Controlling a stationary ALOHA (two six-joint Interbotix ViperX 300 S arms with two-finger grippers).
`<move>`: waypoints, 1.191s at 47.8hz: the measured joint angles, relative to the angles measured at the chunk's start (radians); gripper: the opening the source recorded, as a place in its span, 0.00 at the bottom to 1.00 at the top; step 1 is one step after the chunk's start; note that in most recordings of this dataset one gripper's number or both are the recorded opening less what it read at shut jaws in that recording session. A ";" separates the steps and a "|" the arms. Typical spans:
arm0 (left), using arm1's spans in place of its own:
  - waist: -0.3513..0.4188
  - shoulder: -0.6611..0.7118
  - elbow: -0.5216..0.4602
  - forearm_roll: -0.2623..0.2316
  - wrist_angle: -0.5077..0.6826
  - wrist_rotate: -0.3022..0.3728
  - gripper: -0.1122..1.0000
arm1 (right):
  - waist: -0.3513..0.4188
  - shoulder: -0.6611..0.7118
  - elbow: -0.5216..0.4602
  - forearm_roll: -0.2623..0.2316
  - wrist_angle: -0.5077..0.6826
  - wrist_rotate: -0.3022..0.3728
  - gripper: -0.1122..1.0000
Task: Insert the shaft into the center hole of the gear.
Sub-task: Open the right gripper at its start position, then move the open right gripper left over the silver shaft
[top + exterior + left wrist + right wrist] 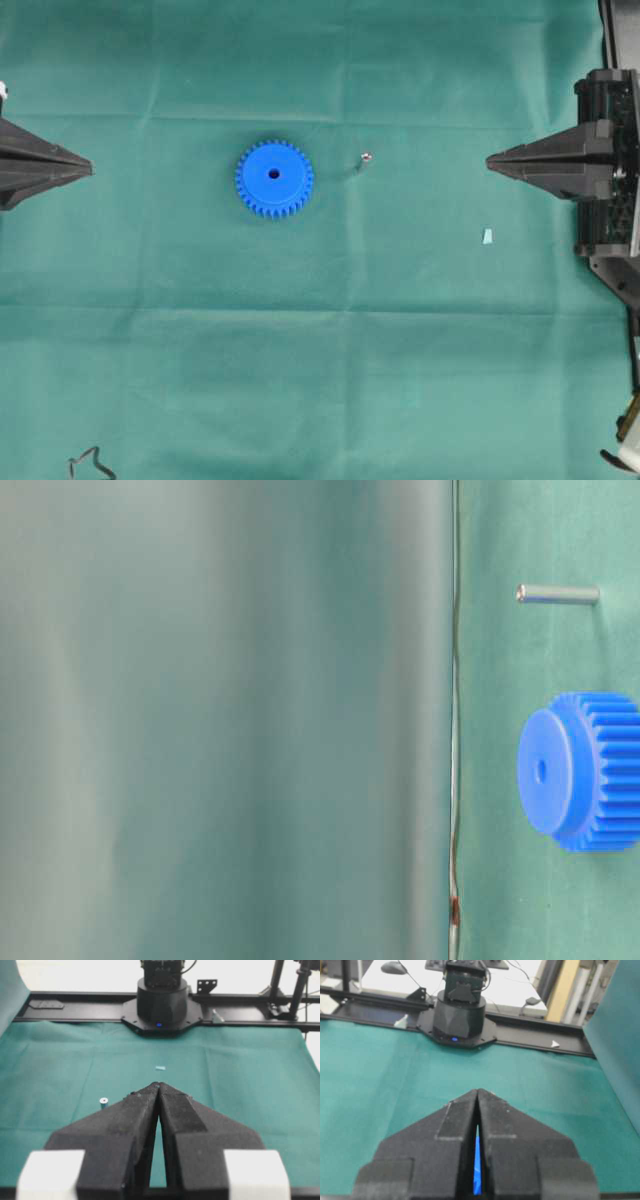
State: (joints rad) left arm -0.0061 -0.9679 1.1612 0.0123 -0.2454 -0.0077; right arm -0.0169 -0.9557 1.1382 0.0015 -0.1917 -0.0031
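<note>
The blue gear (274, 178) lies flat on the green cloth, its center hole (274, 174) facing up and empty. The table-level view shows the gear (585, 770) and the hole (541, 771) turned sideways. The shaft (366, 158) stands on end to the gear's right, apart from it; it also shows as a pin (558, 594) and as a small post (103, 1101). My left gripper (90, 168) is shut and empty at the far left. My right gripper (490, 160) is shut and empty at the right, with a sliver of the gear (477, 1165) showing through the slit between its fingers.
A small pale blue scrap (487, 236) lies on the cloth near the right arm, also seen as a scrap (160, 1067) in the left wrist view. A black bent object (90, 462) sits at the bottom left edge. Arm bases (161, 1000) stand at both ends.
</note>
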 measured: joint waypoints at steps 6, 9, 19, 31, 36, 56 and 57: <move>0.000 0.000 0.000 0.000 0.002 0.000 0.10 | -0.002 0.002 -0.005 0.002 0.006 0.000 0.22; 0.000 0.000 0.000 0.000 0.003 0.000 0.10 | -0.002 0.002 -0.006 0.003 0.012 0.002 0.35; 0.000 0.000 0.000 0.000 0.003 0.002 0.10 | -0.014 0.005 -0.008 0.021 0.017 0.003 0.90; 0.000 0.000 0.000 0.000 0.003 0.000 0.10 | -0.028 0.012 -0.008 0.021 0.017 0.003 0.92; 0.000 0.000 0.000 0.000 0.003 0.000 0.10 | -0.029 0.034 -0.008 0.021 0.008 0.003 0.92; -0.002 0.000 0.000 0.000 0.003 0.000 0.10 | -0.135 0.382 -0.051 0.049 -0.149 0.003 0.92; 0.000 0.000 0.000 0.000 0.003 0.000 0.10 | -0.141 0.400 -0.052 0.051 -0.152 0.003 0.92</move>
State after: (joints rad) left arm -0.0061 -0.9679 1.1612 0.0123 -0.2424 -0.0077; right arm -0.1580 -0.5553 1.0861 0.0522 -0.3436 0.0000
